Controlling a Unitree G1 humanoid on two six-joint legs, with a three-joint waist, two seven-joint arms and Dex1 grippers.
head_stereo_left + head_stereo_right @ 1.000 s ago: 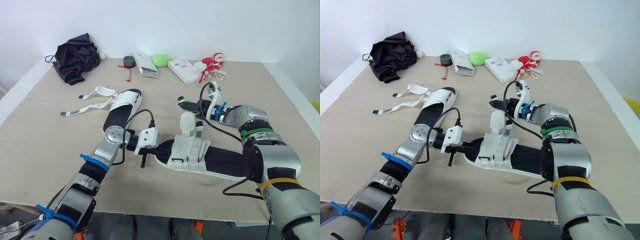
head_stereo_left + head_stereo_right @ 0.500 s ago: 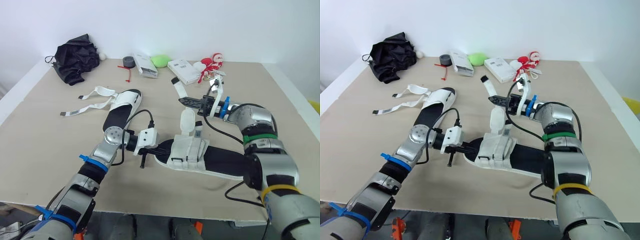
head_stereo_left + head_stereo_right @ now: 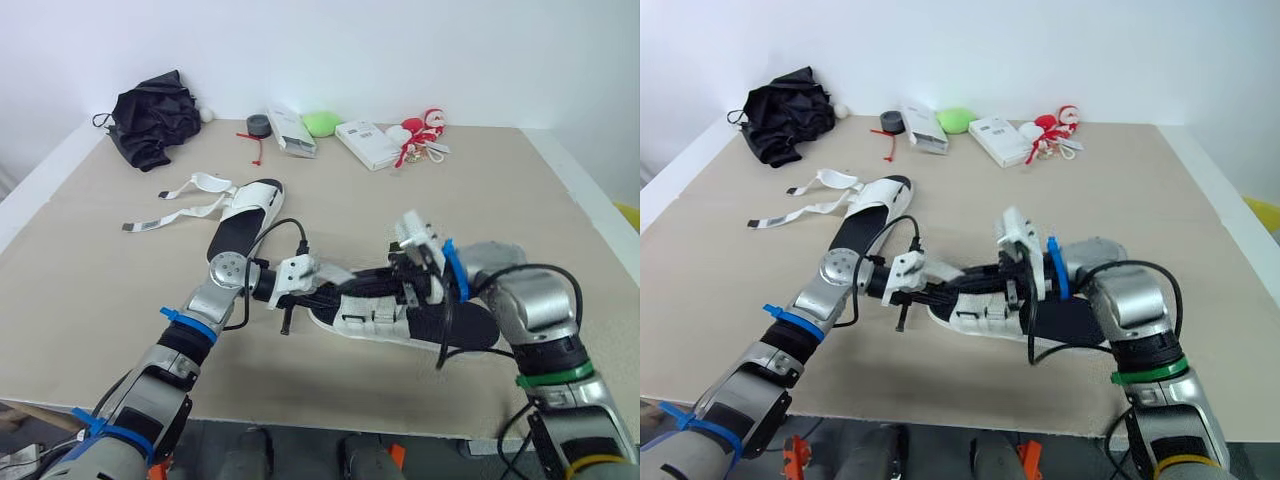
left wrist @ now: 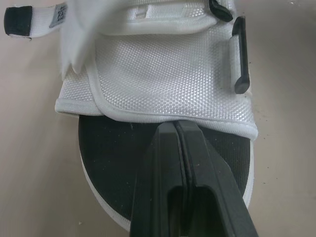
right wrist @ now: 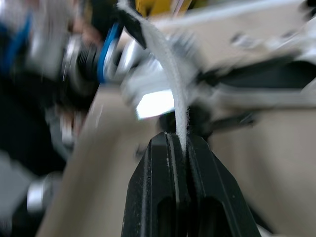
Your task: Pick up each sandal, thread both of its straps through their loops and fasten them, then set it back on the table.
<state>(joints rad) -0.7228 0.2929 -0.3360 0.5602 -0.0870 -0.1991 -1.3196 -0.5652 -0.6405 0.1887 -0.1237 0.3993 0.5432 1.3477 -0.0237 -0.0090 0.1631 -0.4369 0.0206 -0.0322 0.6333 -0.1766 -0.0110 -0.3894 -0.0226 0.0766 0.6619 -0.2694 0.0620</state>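
- Pinning the near sandal [image 3: 372, 318] at its toe end with the left gripper [image 4: 176, 126]: jaws pressed together, nothing visible between them, tips planted on the black footbed [image 4: 113, 163] right at the edge of the white upper [image 4: 163, 84].
- Clamped hard on the white strap [image 5: 170, 69] with the right gripper [image 5: 176, 140]: jaws closed on it, strap rising straight out from between them.
- Lying flat on the table [image 3: 100, 290], long axis running left to right across the near part, toe toward the left arm, heel by the right forearm.
- Reaching in low from the heel side on the right: elbow bent sharply, wrist turned inward, fingers aimed at the left gripper, the two nearly meeting over the upper.
- Stretched forward and angled in from the near left corner on the other side, bracing the shoe.
- Hinging on one thing, by the look of it: strap in the right jaws, black buckle bar [image 4: 239, 54] on the upper just beside. Right arm nearer and already holding, so probably a pull across the sandal's width against the left arm's hold.
- Waiting well apart at the far left: second sandal [image 3: 240, 222], loose straps [image 3: 185, 190] splayed out, not yet fastened.
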